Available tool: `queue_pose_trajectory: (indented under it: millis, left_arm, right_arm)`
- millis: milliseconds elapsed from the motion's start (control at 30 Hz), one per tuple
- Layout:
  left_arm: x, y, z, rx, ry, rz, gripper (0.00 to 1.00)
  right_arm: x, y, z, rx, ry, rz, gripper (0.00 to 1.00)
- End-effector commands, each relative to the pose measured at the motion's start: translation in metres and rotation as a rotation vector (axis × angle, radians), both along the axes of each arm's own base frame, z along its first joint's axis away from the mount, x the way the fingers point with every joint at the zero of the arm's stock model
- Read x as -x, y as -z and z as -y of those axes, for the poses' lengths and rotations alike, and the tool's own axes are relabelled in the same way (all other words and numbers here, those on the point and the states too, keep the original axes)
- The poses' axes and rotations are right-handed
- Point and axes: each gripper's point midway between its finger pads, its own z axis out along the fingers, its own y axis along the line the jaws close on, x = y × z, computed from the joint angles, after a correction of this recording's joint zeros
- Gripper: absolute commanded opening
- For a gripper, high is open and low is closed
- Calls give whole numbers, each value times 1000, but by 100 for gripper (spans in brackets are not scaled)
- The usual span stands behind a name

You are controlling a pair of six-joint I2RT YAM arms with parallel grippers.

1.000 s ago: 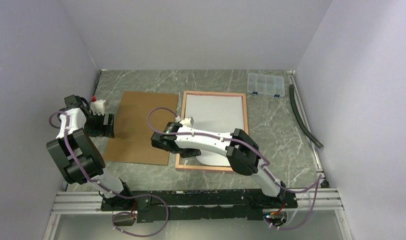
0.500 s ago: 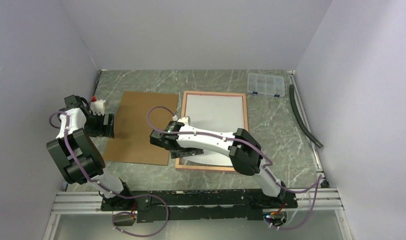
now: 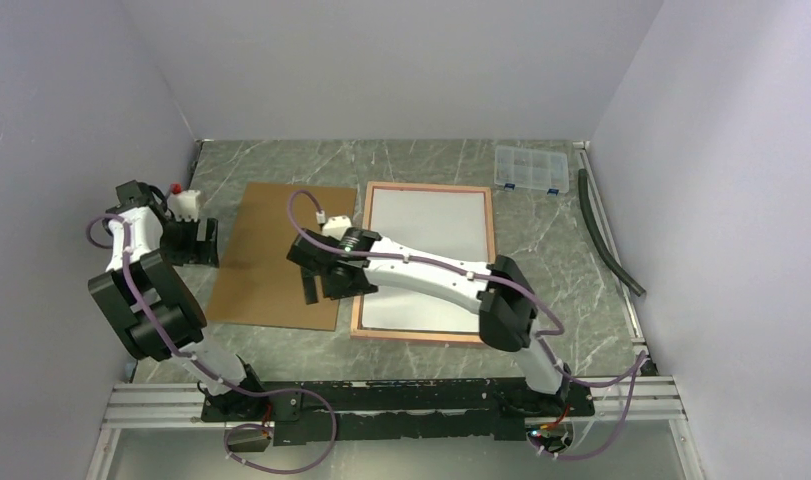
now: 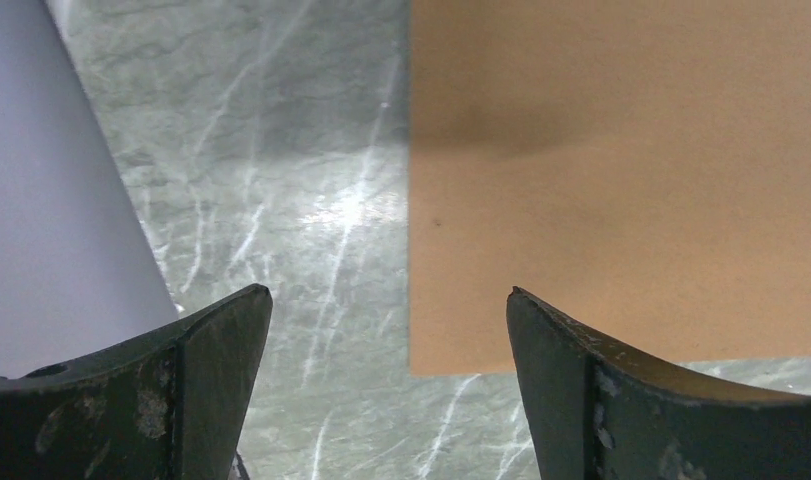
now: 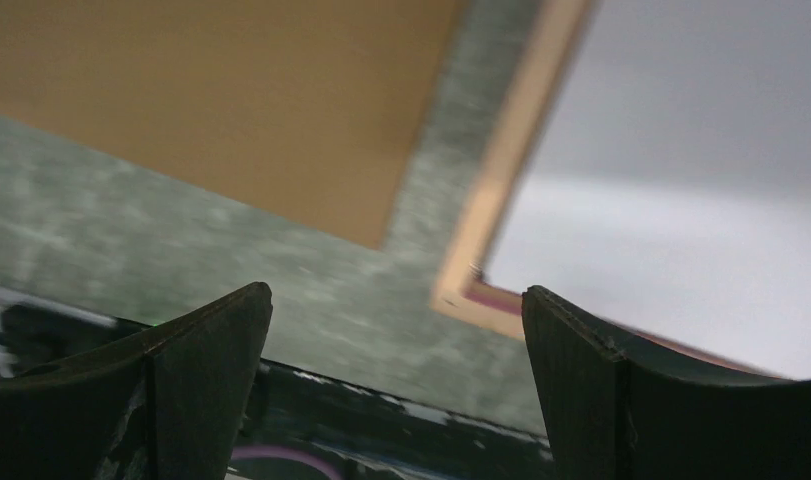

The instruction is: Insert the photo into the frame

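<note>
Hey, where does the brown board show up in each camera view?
Top external: the board lies left of centre, just left of the frame.
Left wrist: the board fills the upper right, with one corner low near the centre.
Right wrist: the board is at the upper left, blurred, with one corner pointing down.
Shared landmark: the green marble table borders the board in all three views.

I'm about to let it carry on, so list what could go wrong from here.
1. The photo lies loose, white side up, in the frame, under the right arm; a low sweep might shift it.
2. The backing board lies flat on the table; the open right gripper or left gripper might push it against the frame instead of lifting it.
</note>
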Motion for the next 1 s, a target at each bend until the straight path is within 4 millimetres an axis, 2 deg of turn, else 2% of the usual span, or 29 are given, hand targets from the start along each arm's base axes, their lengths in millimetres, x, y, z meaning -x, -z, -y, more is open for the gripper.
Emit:
queue_pose_trajectory:
  millis: [0,133,300,467,567,767,867,967]
  left_arm:
    - [-7,-1,-29,-57,-6,9,91]
    - [-10,15,-53,-134,-29,-6,84]
    - [-13,42,-57,-118,-60,-42,75]
    - [-16,63,-58,-113,-82,-66,65]
    - [-17,74,-51,-105,-77,-88,58]
    - [-19,87,-29,-85,-39,-114,53]
    - [-18,91,-17,-50,-25,-130,52]
    - [-16,95,-5,-6,-7,-150,51]
  right_arm:
    - [-19,0,-66,-159,-96,-9,100]
    - [-39,27,-81,-197,-42,-68,100]
    - [-63,59,-78,-235,75,-97,100]
    - [-78,72,-72,-202,125,-73,100]
    - [-81,82,-69,-188,149,-85,100]
    - [-84,99,-57,-149,205,-108,100]
    - [-84,108,-60,-175,212,-131,100]
    - [-84,112,-74,-243,196,-172,100]
